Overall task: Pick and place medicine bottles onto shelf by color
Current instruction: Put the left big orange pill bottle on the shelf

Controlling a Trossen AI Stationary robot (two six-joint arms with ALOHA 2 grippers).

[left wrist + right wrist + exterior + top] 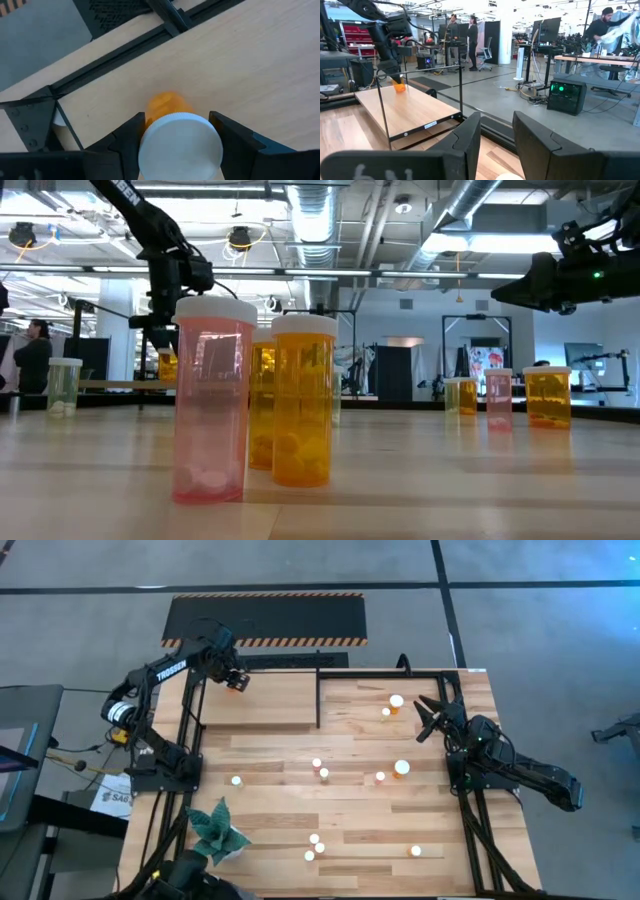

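My left gripper (236, 681) is over the far left corner of the shelf (270, 705), a light wooden board in a black frame, and is shut on an orange medicine bottle (167, 105) with a white cap. That bottle also shows in the right wrist view (399, 86), low over the board. Several other medicine bottles stand upright on their bases on the tabletop, among them a pink one (212, 400) and an orange one (303, 400). My right gripper (422, 720) waits at the table's right side, level. Its fingers (470, 135) are a little apart with nothing between them. My left gripper pinches the bottle's white cap (180, 145) between its two fingers, one on each side of the cap's rim. The fingers come from above, pointing steeply down. The orange body hangs below the cap, slightly tilted; whether its base touches the shelf board I cannot tell.
Loose bottles dot the table's middle (322, 772), right (401, 768) and near part (314, 840), and two stand near the right gripper (397, 701). A green plant-like thing (215, 828) sits at the near left. A black hazard-striped panel (265, 620) lies beyond the far edge.
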